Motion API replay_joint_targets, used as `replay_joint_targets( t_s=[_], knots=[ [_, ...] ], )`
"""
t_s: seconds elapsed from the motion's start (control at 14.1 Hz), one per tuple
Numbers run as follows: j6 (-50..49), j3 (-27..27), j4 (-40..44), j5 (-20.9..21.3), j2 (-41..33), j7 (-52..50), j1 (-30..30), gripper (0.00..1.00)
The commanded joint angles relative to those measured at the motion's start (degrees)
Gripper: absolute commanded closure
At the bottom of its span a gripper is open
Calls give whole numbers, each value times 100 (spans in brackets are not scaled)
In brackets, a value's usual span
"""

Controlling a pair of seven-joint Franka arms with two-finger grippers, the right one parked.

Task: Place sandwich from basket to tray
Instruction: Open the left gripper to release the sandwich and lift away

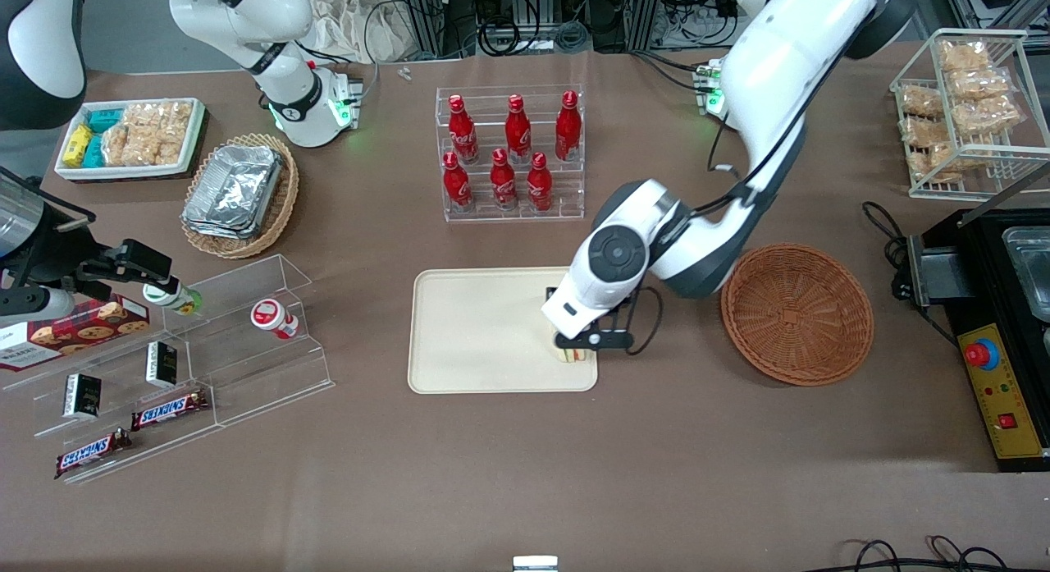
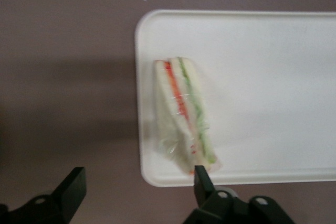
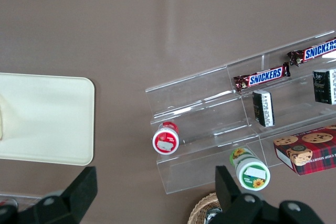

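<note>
One sandwich (image 2: 182, 114) lies on the tray (image 1: 467, 334) near its corner; the basket (image 1: 797, 313) beside holds nothing. The gripper (image 2: 139, 187) hovers above, fingers apart, gripping nothing.

A: Sandwich (image 2: 184, 113) is down on the tray (image 2: 262, 66): a pale bread wedge in clear wrap, orange-red and green filling stripes showing, lying flat near a corner of the tray, close to the rim.

B: In the front view, only a sliver of it peeks out (image 1: 573, 355), lower centre of the frame, at the tray's (image 1: 476, 326) edge nearest the basket.

A: And the tray?

B: Beige, rectangular, rounded corners, low rim, flat on the brown table, centre of frame.

A: Basket (image 1: 796, 313)?

B: Round, reddish-brown wicker, shallow, nothing in it, right of centre, beside the tray but apart from it.

A: The gripper (image 2: 137, 182) hovers over the sandwich, fingers spread apart, not touching it.
</note>
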Motion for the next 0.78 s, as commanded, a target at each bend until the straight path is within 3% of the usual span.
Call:
replay_joint_targets(
  t_s=[0.0, 0.35, 0.5, 0.71],
  knots=[
    [-826, 22, -179, 71, -985, 549, 449, 1],
    [-1856, 14, -126, -70, -2015, 2314, 1679, 1],
    [-2208, 22, -4, -271, -2261, 2966, 2128, 1],
    [-2691, 40, 399, -184, -2341, 3390, 2568, 0]
  ],
)
